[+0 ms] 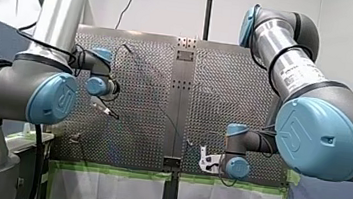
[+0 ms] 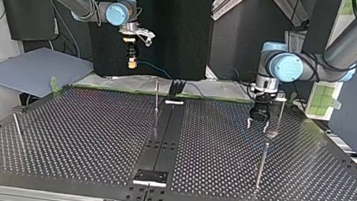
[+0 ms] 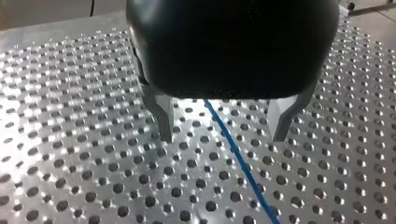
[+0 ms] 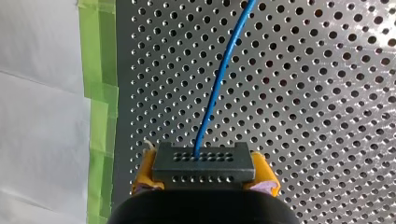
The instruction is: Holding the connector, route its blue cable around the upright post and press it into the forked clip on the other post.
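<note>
My right gripper [image 4: 204,176] has its yellow pads [image 4: 144,173] shut on a dark grey connector [image 4: 204,161]. A blue cable [image 4: 219,84] leaves the connector and curves away over the perforated table. In the top view my right gripper [image 2: 131,63] hangs above the table's far edge, left of the thin upright post [image 2: 156,97] and the black forked clip [image 2: 177,87]. My left gripper [image 2: 258,125] stands open just above the table at that view's right. Between its metal fingers [image 3: 163,122] the blue cable [image 3: 233,150] lies flat on the plate, untouched.
A second upright post [image 2: 262,162] stands nearer the camera than my left gripper in the top view. A leaning rod [image 2: 17,129] is at that view's left. A black centre strip [image 2: 165,139] runs down the table. Green tape [image 4: 100,102] edges the plate.
</note>
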